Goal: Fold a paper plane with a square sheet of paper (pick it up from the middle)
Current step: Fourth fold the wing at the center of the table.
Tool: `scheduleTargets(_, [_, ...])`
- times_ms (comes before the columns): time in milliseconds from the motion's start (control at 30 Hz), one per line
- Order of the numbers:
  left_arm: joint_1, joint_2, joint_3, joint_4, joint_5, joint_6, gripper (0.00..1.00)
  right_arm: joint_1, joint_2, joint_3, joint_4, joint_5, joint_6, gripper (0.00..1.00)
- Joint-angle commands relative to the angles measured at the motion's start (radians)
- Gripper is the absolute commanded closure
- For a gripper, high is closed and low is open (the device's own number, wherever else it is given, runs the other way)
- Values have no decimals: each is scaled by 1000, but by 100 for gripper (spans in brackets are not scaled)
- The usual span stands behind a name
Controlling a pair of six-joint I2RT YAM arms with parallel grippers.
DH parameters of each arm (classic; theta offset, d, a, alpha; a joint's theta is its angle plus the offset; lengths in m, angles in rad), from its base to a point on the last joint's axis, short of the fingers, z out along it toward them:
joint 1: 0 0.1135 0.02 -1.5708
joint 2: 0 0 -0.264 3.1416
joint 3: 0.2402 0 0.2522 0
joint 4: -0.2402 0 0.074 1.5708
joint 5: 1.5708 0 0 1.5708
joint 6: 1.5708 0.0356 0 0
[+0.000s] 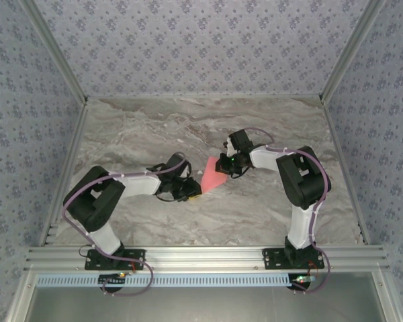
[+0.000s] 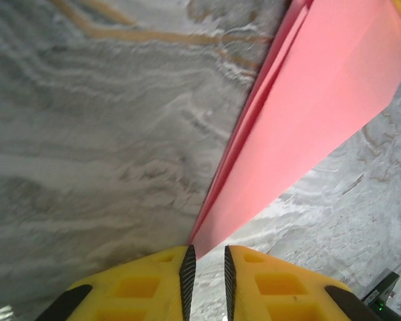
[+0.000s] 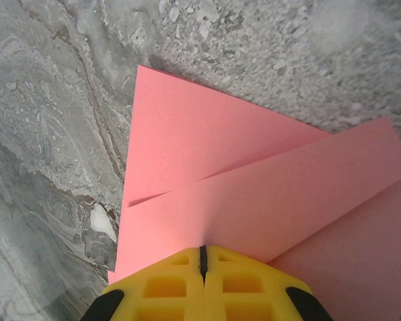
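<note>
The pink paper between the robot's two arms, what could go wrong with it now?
1. The right fingers are shut and press down on top of the thin salmon-pink folded paper sheet; a tug might tear it or let it slip free.
2. The left fingers stand a little apart at the sheet's sharp tip; closing there could miss or crumple it.
3. The folded layers gape slightly, so creases may spring open.

White-and-black jointed left arm [image 1: 131,183] and matching right arm [image 1: 299,227], each trailing purple cables [image 1: 314,159]; yellow lattice-moulded plastic fingers [image 2: 140,287] with black inner pads.
</note>
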Motion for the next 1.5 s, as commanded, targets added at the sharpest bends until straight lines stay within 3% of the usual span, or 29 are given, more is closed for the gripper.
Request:
scheduleTargets(0, [11, -35, -9, -142, 2, 2, 80, -21, 82, -44, -129, 185, 7, 100])
scheduleTargets(233, [16, -145, 31, -41, -106, -22, 93, -21, 82, -45, -129, 182, 13, 100])
scheduleTargets(433, [-4, -65, 55, 40, -70, -33, 100, -21, 92, -42, -127, 172, 17, 100])
scheduleTargets(933, [-14, 80, 66, 1, -111, -23, 100, -18, 69, -12, -147, 140, 13, 100])
scheduleTargets(1233, [-14, 76, 37, -65, -133, -19, 100, 32, -29, 54, -69, -13, -65, 100])
scheduleTargets(1467, [-16, 74, 43, -93, -150, -12, 100, 109, -90, -52, 62, -78, -32, 100])
